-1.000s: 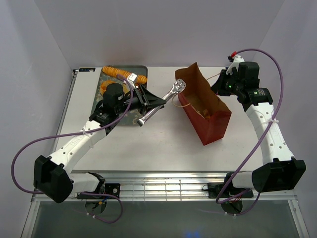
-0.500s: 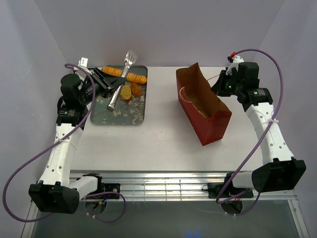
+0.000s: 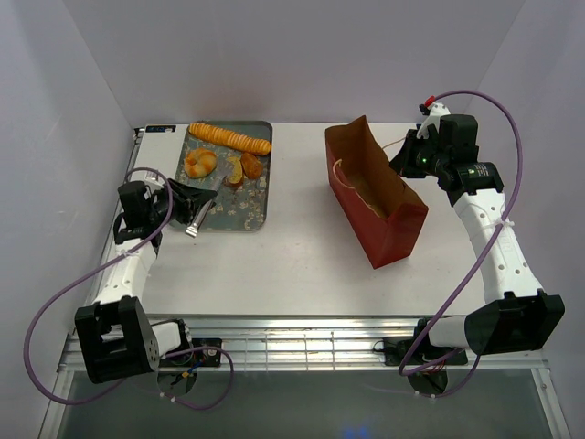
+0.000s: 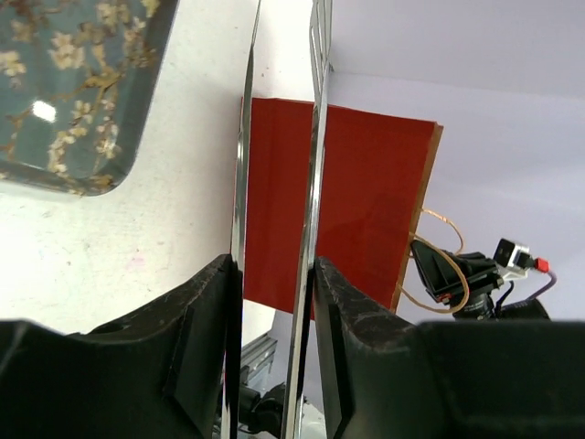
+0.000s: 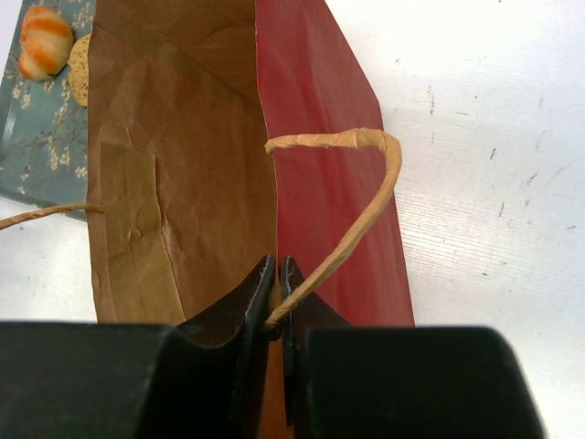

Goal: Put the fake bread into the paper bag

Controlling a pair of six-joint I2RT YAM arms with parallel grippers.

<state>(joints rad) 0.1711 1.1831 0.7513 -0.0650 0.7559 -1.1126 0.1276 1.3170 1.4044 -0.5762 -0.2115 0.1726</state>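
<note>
The fake bread lies on the grey floral tray [image 3: 245, 212]: a long ridged loaf [image 3: 230, 138], a knotted bun [image 3: 199, 163] and toast-like slices [image 3: 235, 170]. My left gripper [image 3: 183, 197] [image 4: 274, 274] is at the tray's left edge, shut on metal tongs [image 3: 203, 206] [image 4: 315, 137]. No bread shows between the tong arms. The paper bag [image 3: 379, 197] [image 4: 366, 210] stands open, red outside and brown inside [image 5: 174, 165]. My right gripper [image 3: 409, 157] [image 5: 277, 265] is shut on its far rim and string handle [image 5: 366, 210].
White walls close in the table at the left, back and right. The bag's other string handle [image 5: 37, 216] loops from the rim of its near side. In the right wrist view the bun [image 5: 44, 41] and tray [image 5: 37, 137] show past the bag's mouth.
The left arm swung the tongs left from beside the bag, then down to the tray's left edge. The right arm and bag have not moved.
</note>
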